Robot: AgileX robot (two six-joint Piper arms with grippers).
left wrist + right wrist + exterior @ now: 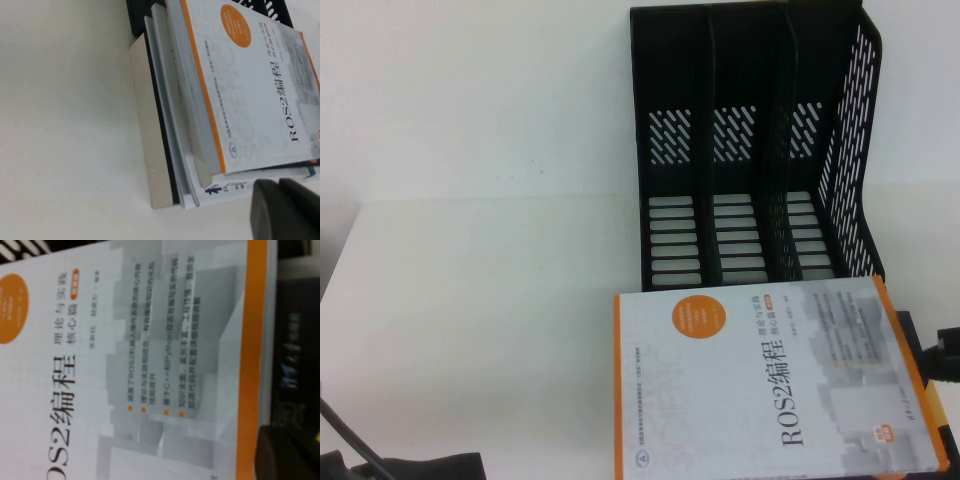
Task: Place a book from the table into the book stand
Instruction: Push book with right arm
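We see the ROS2 book (770,385) topping a stack (170,130) lower right, below the black book stand (760,150). Left end effector (285,210) lower left, right end effector (945,355) right edge; both are shut and empty.

Left tool (285,210) sits low at the near left edge; right tool (948,355) (mostly hidden) at the right edge.

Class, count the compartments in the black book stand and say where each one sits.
3. The book stand has a left slot, a middle slot and a right slot, side by side behind the book. None looks hidden. Only a dark tip of each gripper shows, left, right.
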